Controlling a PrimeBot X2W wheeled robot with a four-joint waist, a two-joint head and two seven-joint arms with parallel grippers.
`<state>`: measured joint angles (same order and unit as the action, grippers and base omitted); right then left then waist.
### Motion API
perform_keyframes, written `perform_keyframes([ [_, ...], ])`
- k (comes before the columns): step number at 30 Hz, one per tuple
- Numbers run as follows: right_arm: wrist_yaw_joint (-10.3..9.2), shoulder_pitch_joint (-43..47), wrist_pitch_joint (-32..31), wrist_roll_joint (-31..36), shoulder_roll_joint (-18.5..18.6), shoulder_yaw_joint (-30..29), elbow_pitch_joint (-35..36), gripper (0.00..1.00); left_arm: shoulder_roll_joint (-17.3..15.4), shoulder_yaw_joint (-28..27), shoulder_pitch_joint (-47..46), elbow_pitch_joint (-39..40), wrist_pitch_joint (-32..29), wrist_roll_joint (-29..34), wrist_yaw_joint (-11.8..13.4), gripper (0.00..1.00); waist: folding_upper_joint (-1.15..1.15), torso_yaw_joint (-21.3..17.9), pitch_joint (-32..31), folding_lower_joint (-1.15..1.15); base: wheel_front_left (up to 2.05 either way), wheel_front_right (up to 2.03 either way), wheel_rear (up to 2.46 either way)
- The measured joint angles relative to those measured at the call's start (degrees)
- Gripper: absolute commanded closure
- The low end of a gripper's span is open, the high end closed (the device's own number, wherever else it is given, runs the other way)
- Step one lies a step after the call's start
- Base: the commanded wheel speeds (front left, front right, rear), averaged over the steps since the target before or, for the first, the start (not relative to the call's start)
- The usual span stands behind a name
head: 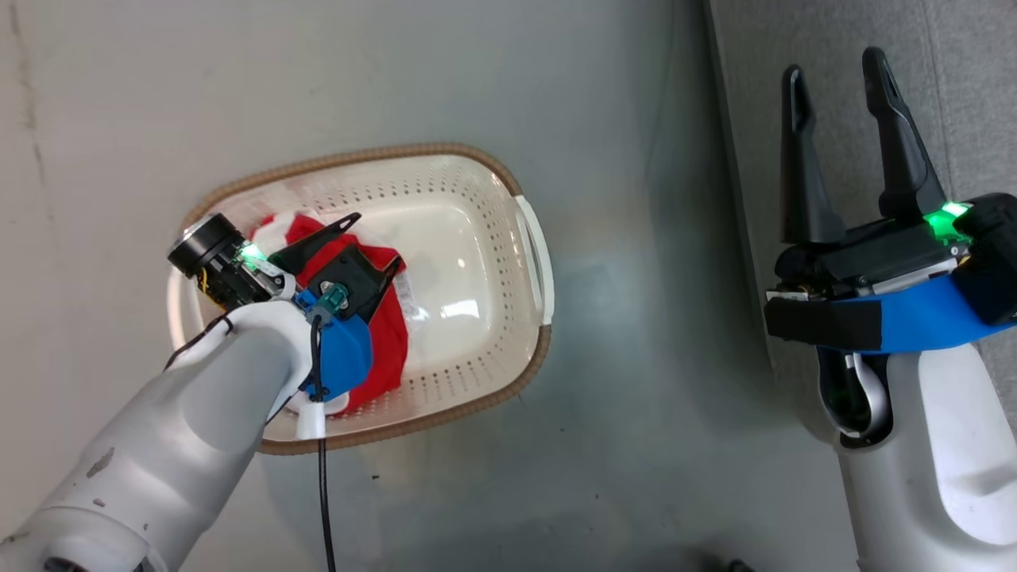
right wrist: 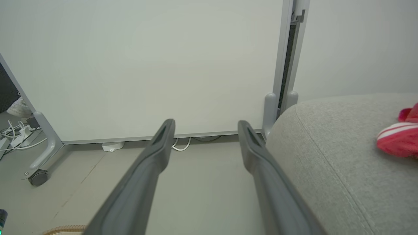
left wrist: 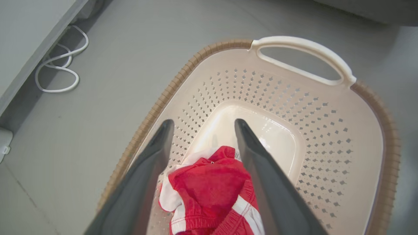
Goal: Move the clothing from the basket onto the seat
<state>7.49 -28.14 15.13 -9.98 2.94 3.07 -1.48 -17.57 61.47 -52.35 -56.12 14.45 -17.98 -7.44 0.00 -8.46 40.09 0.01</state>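
- My left pincer [left wrist: 204, 122] hangs spread wide over the basket [left wrist: 183, 75], at its left end, with the red garment [left wrist: 209, 186] lying between its fingers, ungripped.
- My right pincer [right wrist: 205, 122] gapes empty beside the seat [right wrist: 326, 163], where a second red garment [right wrist: 396, 140] lies.

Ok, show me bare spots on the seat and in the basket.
Seat: bare cushion from its rounded edge to the striped red garment at the right wrist view's right side. Basket: floor free toward the handle; crowded at the near end, where red clothing lies between the fingers of the open left gripper.
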Motion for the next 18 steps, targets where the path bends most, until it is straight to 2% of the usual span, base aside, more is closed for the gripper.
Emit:
perform_keyframes([
  [5, 0.00, -1.29, 0.00, -0.35, 0.00, 0.33, 0.57, 0.00, -0.32, 8.10, -2.83, -3.58, -3.69, -4.17, 0.00, 0.00, 0.00, -1.32, 3.89, 0.00, 0.00, 0.00, 0.00],
  [8, 0.00, -2.00, 0.00, -0.62, 0.00, 0.48, 1.20, 0.00, -0.88, 10.58, -4.22, -4.61, -6.95, -5.57, 0.00, 0.00, 0.00, -2.06, 6.19, 0.00, 0.00, 0.00, 0.00],
  [13, 0.00, -2.91, 0.00, -0.64, 0.00, 0.89, 2.26, 0.00, -1.80, 11.79, -5.31, -4.70, -14.19, -4.35, 0.00, 0.00, 0.00, -3.19, 9.85, 0.00, 0.00, 0.00, 0.00],
  [16, 0.00, -3.59, 0.00, -0.59, 0.00, 1.46, 3.89, 0.00, -2.21, 11.84, -5.28, -4.13, -20.09, -0.30, 0.00, 0.00, 0.00, -3.75, 11.93, -0.01, 0.00, 0.00, 0.00],
  [18, 0.00, -3.93, 0.00, -0.59, 0.00, 1.94, 5.21, 0.00, -2.65, 11.84, -5.29, -3.57, -23.10, 0.15, 0.00, 0.00, 0.00, -4.06, 13.30, 0.00, 0.00, 0.00, 0.00],
])
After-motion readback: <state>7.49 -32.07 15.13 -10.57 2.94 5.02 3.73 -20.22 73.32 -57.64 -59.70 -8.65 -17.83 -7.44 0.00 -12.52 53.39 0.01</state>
